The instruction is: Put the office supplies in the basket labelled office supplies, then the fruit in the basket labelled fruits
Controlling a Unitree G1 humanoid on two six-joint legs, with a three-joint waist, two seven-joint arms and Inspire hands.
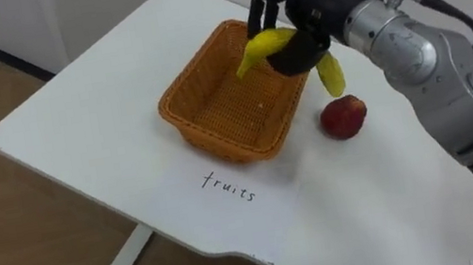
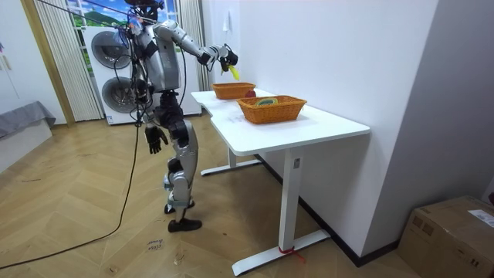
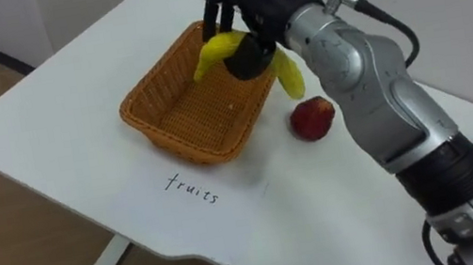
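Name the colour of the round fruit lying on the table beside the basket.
Red fruit, beside the basket; clearest in the left eye view.

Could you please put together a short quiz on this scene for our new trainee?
1. True or false: the apple lies inside the fruit basket.
2. What does the right hand hold? A) a banana B) a stapler C) nothing
3. Fill in: the right hand is raised above the far side of the ____.
Key: 1 false, it lies on the table beside the fruit basket; 2 A; 3 fruit basket.
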